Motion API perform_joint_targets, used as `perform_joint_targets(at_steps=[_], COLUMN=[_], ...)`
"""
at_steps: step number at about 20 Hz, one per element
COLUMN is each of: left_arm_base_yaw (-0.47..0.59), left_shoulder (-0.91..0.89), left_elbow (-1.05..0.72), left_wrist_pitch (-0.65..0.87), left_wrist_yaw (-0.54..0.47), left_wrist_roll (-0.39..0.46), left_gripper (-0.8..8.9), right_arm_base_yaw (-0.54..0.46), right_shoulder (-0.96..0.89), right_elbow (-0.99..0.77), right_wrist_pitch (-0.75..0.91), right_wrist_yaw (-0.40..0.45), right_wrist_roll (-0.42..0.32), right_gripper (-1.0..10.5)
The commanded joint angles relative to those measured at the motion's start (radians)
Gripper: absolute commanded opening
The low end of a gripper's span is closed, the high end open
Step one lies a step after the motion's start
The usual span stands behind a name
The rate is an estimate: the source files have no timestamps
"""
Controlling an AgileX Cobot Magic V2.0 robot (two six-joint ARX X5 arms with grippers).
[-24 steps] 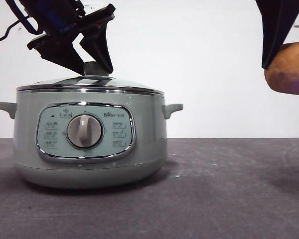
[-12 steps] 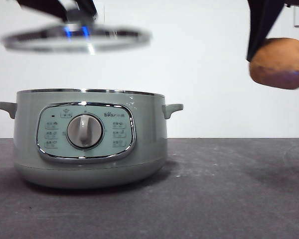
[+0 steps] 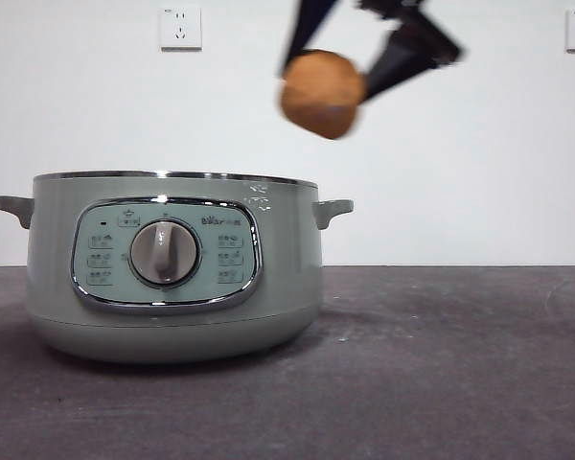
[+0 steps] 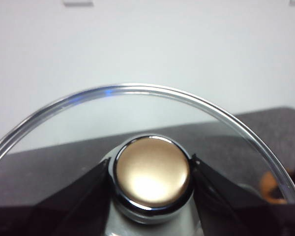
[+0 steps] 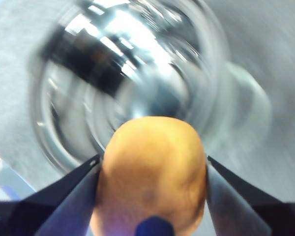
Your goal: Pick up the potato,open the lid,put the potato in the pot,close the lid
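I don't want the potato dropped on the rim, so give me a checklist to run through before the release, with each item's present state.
1. Lid off the pot: ok, the rim is bare in the front view.
2. Lid secured: ok, the left gripper is clamped on its knob, lifted out of the front view.
3. Potato gripped: ok, it sits between the right gripper's jaws.
4. Potato centred over the opening: not ok, the front view shows it above the pot's right edge, near the handle.
5. Pot interior clear: cannot tell, the right wrist view is blurred.
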Motion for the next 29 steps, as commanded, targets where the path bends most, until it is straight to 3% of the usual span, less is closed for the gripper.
perform_joint_targets(at_steps=[1, 5, 8, 22, 23, 25, 27, 29], left_arm_base_yaw=[0.002, 0.002, 0.002, 0.002, 0.002, 0.002, 0.002, 0.002], left_shoulder=[-0.031, -0.033, -0.033, 0.043, 0.058, 0.078, 0.082, 0.082], left_elbow=[0.013, 0.013, 0.013, 0.013, 0.013, 0.013, 0.013, 0.013], left_wrist_pitch=[0.027, -0.021, -0.029, -0.065, -0.07, -0.077, -0.08, -0.08], left_wrist_yaw=[0.002, -0.02, -0.021, -0.027, -0.027, -0.027, -0.027, -0.028], left_wrist_roll=[-0.014, -0.014, -0.014, -0.013, -0.013, -0.013, -0.013, -0.013], left_gripper=[-0.09, -0.09, -0.09, -0.09, -0.09, -0.09, -0.09, -0.09], right_arm_base_yaw=[0.039, 0.095, 0.11, 0.121, 0.123, 0.128, 0.127, 0.128], right_shoulder=[0.127, 0.348, 0.476, 0.677, 0.677, 0.677, 0.677, 0.676], right_elbow=[0.156, 0.399, 0.486, 0.492, 0.492, 0.492, 0.492, 0.492], right_wrist_pitch=[-0.003, -0.03, -0.027, -0.049, -0.047, -0.047, -0.05, -0.05], right_wrist_yaw=[0.007, 0.133, 0.138, 0.135, 0.132, 0.129, 0.13, 0.13], right_wrist_roll=[-0.077, -0.144, -0.167, -0.214, -0.219, -0.219, -0.219, -0.218], right_gripper=[-0.1, -0.1, -0.1, 0.1, 0.9, 3.6, 4.8, 4.8])
